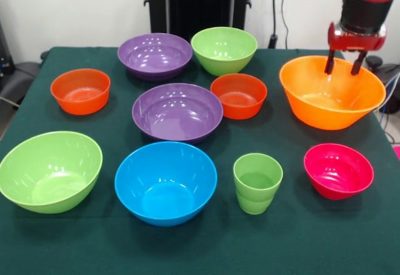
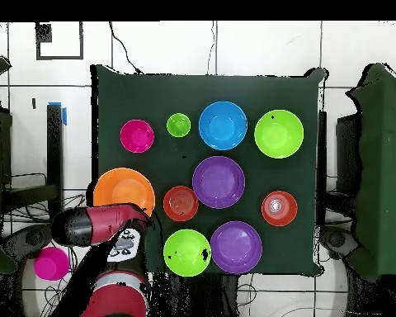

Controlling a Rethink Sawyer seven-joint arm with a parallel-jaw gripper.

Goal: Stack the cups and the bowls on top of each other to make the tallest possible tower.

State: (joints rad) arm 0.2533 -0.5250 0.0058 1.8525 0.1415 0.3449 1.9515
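My gripper (image 1: 343, 64) is open and empty, its fingertips hanging just inside the far rim of the large orange bowl (image 1: 331, 97) at the right. All bowls stand apart and upright on the green table. There are two purple bowls (image 1: 155, 55) (image 1: 177, 111), two lime-green bowls (image 1: 224, 49) (image 1: 50, 170), a blue bowl (image 1: 165, 181), two orange-red bowls (image 1: 80, 90) (image 1: 239, 95) and a pink-red bowl (image 1: 338, 170). The light-green cup (image 1: 257, 181) stands between the blue and pink-red bowls. In the overhead view the arm (image 2: 98, 224) covers part of the large orange bowl (image 2: 123, 188).
The table's edges (image 2: 97, 124) lie close to the outer bowls. A pink round object (image 2: 51, 262) lies off the table beside the robot's base. Cables hang behind the table (image 1: 275, 12).
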